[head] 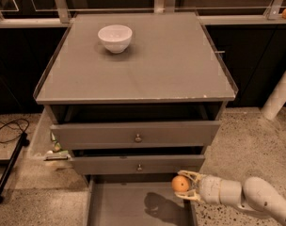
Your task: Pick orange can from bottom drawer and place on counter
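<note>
Gripper [183, 186] fingers [190, 175] clamped on orange can [180, 183] over bottom drawer [129, 204] right edge; possibly shallow hold, could clip table [171, 62] front edge, drop.

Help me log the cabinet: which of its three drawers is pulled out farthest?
The bottom drawer: its floor shows, unlike the two knobbed drawers above. The gripper, shut on the orange can, hangs over its right side.

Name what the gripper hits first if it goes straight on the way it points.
The gripper, shut on the small round orange ball, points left across the open grey bottom drawer; way looks free, depth unclear.
</note>
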`<move>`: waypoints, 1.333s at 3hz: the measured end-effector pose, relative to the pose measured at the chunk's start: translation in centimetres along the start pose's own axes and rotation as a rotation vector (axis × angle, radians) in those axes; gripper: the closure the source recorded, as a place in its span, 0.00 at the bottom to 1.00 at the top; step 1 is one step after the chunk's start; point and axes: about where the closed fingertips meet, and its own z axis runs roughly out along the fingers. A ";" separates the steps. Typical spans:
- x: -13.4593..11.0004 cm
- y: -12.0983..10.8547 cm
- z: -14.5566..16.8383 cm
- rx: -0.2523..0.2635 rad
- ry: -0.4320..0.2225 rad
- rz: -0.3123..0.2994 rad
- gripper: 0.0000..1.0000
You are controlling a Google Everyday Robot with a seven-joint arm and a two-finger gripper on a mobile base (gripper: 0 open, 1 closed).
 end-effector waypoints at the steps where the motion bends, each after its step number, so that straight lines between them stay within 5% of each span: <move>1: -4.8 -0.2 -3.2 0.012 -0.049 -0.092 1.00; 3: -15.4 -2.7 -9.5 0.000 -0.053 -0.272 1.00; 4: -20.9 -5.7 -12.1 -0.011 0.037 -0.344 1.00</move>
